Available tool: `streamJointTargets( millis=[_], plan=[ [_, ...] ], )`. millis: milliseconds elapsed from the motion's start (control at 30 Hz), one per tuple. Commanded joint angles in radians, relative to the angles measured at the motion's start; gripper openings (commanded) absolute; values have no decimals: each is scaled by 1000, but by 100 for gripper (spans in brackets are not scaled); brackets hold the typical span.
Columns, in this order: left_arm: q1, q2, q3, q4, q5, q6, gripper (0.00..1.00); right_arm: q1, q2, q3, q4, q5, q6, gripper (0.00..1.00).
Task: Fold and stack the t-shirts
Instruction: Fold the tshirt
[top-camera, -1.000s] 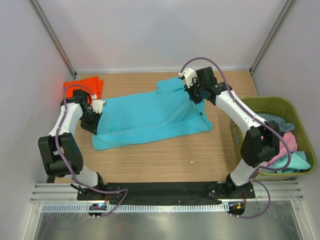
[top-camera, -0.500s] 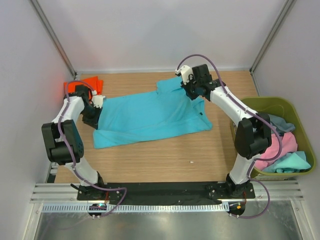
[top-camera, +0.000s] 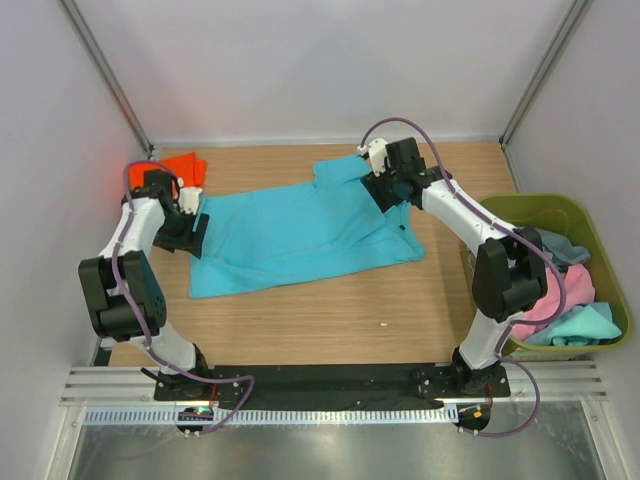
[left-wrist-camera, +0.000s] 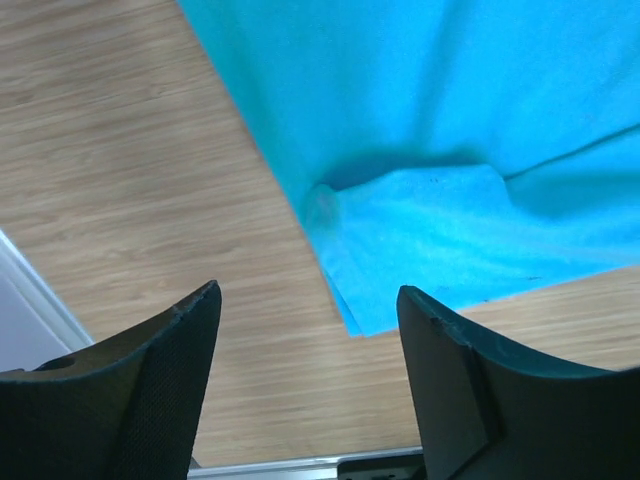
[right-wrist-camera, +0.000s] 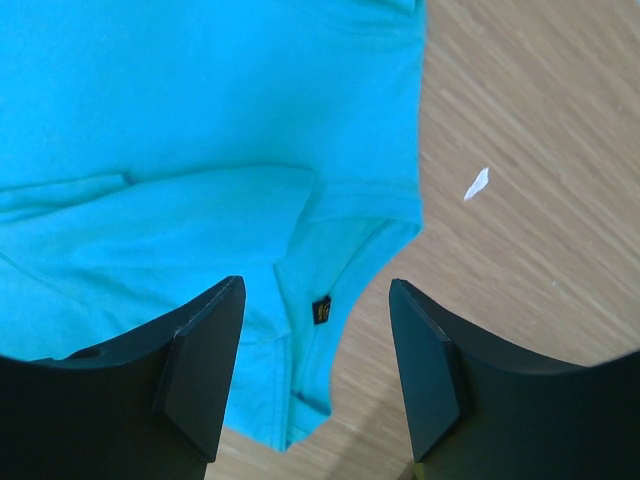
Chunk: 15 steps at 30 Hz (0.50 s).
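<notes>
A turquoise t-shirt (top-camera: 300, 235) lies spread flat across the middle of the wooden counter (top-camera: 330, 330), its length running left to right. A flap of cloth reaches toward the far edge near its right end.

The left pincer (top-camera: 193, 228) hangs over the shirt's left edge. In the left wrist view its 2 fingers (left-wrist-camera: 150, 390) stand wide apart with nothing between them. Below the gap, the shirt's corner lies on the wood, doubled back on itself.

The right pincer (top-camera: 393, 188) hangs over the shirt's far right part. Its 2 fingers (right-wrist-camera: 200, 370) are also spread wide and hold nothing. Beneath them the cloth shows a hemmed edge, an overlapping fold and a small dark label (right-wrist-camera: 320, 310). A small white scrap (right-wrist-camera: 478, 182) lies on the bare wood just beside the shirt.

An orange t-shirt (top-camera: 185, 165) sits folded in the far left corner of the counter, behind the left arm and near the turquoise shirt's left end. Whether the 2 touch cannot be told.

At the right edge stands an olive-green bin (top-camera: 520, 205), which holds 3 heaped shirts:
- a pink shirt (top-camera: 562, 295)
- a grey-blue shirt (top-camera: 555, 245)
- a teal shirt (top-camera: 592, 325)
</notes>
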Motion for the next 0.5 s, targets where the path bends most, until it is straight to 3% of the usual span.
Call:
streamJointTargets(
  millis=[0,167,300,467],
  plan=[
    [6,-111,-7,6,28,-13,73,-1,-94,-44,-51,-24,35,66],
    [6,-68,7,-111,27,47,70,-1,-51,-57,-178,-130,24,65],
    [4,-10,48,-169,105,60,66,1,-11,-37,-157,-188,68,64],
    [-14,79,146,-246,241,6,59,10,119,176,-160,-265,105,61]
  ],
)
